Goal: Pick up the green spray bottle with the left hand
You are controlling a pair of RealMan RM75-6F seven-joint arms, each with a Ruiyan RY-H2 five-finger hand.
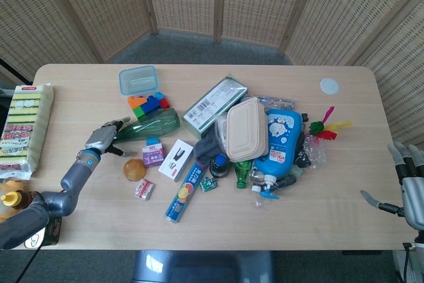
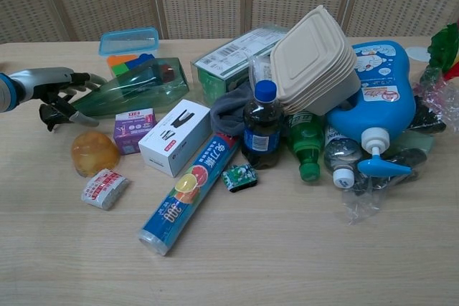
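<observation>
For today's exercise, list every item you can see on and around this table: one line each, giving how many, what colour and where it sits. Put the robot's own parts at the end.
green spray bottle: 1, green, lying left of centre, nozzle at the left hand
food container: 1, blue lid, back, left of centre
toy blocks: several, orange, green, blue, behind the spray bottle
green box: 1, green, centre back
beige clamshell boxes: a stack, beige, centre
blue pump bottle: 1, blue, right of centre
white box: 1, white, centre front
purple box: 1, purple, beside the white box
blue tube: 1, blue, front
sponge pack: 1, yellow-green, left edge
left hand: 1, grey, at the spray bottle's nozzle end
right hand: 1, grey, right edge, holds nothing
</observation>
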